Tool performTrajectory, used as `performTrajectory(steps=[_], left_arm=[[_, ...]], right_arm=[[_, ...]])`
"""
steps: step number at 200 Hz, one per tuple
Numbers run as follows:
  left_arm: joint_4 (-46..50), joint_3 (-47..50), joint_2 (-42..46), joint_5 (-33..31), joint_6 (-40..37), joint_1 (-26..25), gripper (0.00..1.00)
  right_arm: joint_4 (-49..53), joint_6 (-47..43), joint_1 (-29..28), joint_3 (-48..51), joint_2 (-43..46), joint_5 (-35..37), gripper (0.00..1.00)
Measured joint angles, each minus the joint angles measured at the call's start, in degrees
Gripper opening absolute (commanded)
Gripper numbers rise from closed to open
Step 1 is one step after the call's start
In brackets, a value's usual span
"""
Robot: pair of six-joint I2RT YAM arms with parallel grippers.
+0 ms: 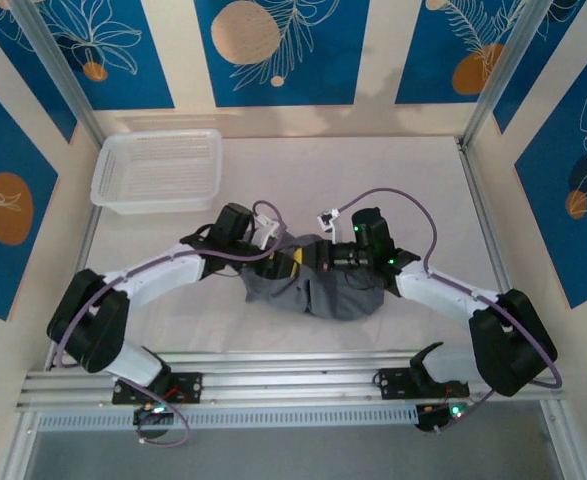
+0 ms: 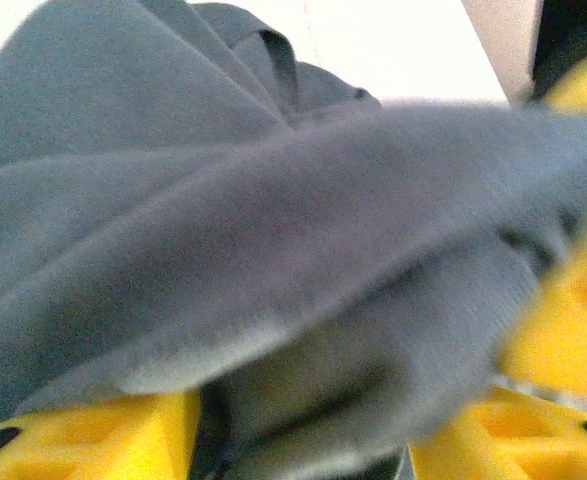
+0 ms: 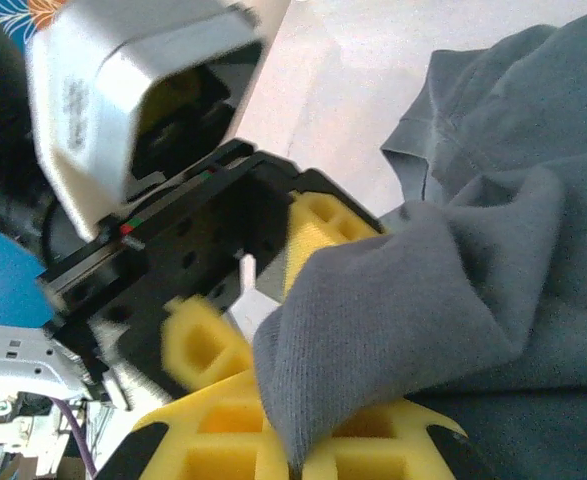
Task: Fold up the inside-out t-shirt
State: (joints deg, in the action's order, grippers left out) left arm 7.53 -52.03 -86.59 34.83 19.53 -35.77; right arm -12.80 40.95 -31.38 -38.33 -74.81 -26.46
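There is one slate-grey soft cloth t-shirt (image 1: 325, 295), near the middle of one flat white table (image 1: 373, 170). There is one white plastic mesh basket (image 1: 158, 170), at ten o'clock. There are two white and black robot arms, the left arm (image 1: 148, 275) at eight o'clock and the right arm (image 1: 443, 290) at four o'clock. There are two yellow-fingered grippers, the left gripper (image 3: 258, 290) and the right gripper (image 3: 298, 440).

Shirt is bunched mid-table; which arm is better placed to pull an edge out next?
Right, probably. The right gripper is shut on a fold of the t-shirt and can pull at once. The left gripper stands open, cloth loose between its fingers; it must grip first.
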Motion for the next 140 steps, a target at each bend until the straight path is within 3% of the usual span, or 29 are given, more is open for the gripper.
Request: performTrajectory(steps=[6, 41, 73, 91, 140], left_arm=[[-0.39, -0.07, -0.52, 0.0, 0.15, 0.0, 0.0], [-2.78, 0.04, 0.63, -0.39, 4.15, 1.18, 0.0], [-6.99, 2.4, 8.48, 3.52, 11.65, 6.78, 0.0], [-7.17, 1.95, 11.41, 5.7, 13.18, 7.52, 0.0], [-3.3, 0.85, 12.28, 8.31, 11.61, 7.26, 0.0]], right_arm=[[0.02, 0.04, -0.02, 0.0, -0.13, 0.48, 0.04], [2.27, 0.26, 1.66, 0.09, -0.33, 2.12, 0.09], [2.71, 0.46, 9.05, 3.19, -0.11, 1.97, 0.09], [2.21, 0.46, 11.5, 4.59, -0.55, -0.42, 0.1], [5.22, -0.02, 10.25, 7.3, 2.16, 0.61, 0.47]])
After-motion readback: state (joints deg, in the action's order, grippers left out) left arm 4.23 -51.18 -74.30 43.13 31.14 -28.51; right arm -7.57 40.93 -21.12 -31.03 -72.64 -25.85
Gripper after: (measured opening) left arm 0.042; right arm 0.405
